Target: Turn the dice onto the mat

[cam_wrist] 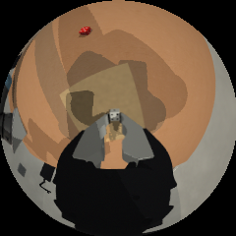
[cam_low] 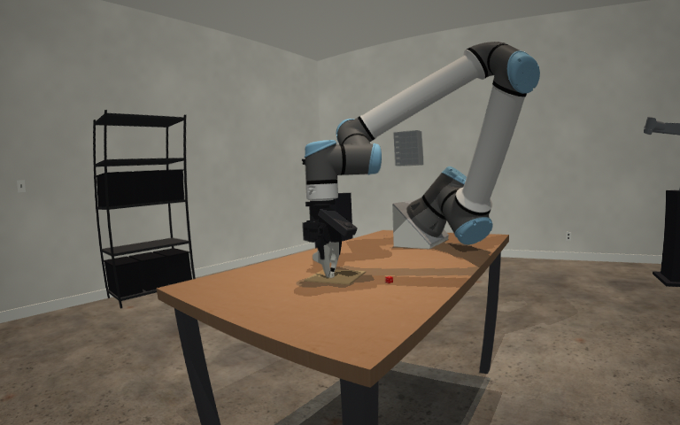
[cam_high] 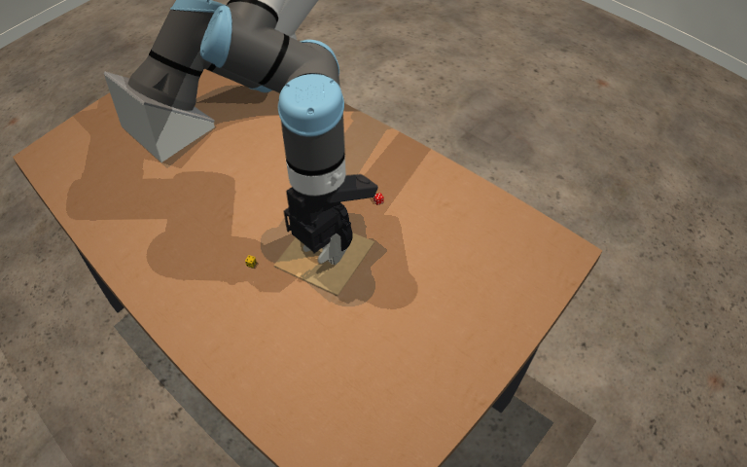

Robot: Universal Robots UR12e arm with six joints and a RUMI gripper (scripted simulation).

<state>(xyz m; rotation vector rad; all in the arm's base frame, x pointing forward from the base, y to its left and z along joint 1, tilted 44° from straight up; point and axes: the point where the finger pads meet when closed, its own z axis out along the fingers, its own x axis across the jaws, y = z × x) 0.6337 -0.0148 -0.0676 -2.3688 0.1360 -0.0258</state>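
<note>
Unable to read any word, brand or printed number. Faint raised marks on the blue cap point(cam_high: 311, 101) point(cam_low: 320, 148), too indistinct to decipher; likewise on the pale ring point(cam_high: 312, 182) point(cam_low: 320, 191) below. Dotted with pips on the red die point(cam_high: 378, 198) point(cam_low: 389, 279) point(cam_wrist: 85, 30), yellow die point(cam_high: 251, 261) and white die point(cam_wrist: 114, 115), too small to count surely.
</note>
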